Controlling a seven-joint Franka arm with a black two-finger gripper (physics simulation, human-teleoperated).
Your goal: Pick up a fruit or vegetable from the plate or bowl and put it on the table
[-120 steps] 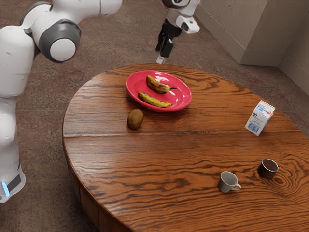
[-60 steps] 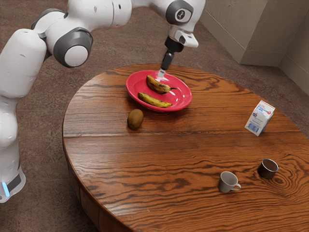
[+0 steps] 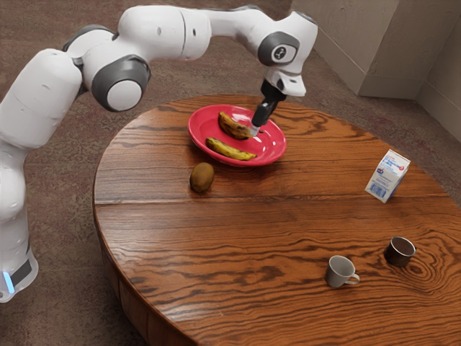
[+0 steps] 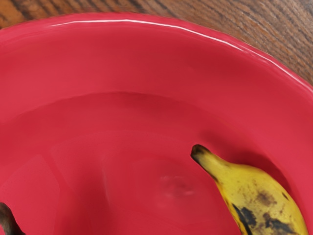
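White glare along plate rim [image 4: 128, 21]

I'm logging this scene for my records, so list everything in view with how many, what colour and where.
Round table: one, brown wood, centre
Plate: one, glossy red, on the table's far part
Bananas: two, yellow with dark patches, on the plate
Kiwi: one, brown, on the table beside the plate
Carton: one, white and blue, table, exterior view's right
Mug: one, grey, table, nearer the camera
Cup: one, dark with a pale rim, beside the mug
Floor: one, brownish, around the table
Wall: one, grey-beige, exterior view's upper right
Arm: one, white and grey, from the exterior view's left
Gripper: one, black, at the plate
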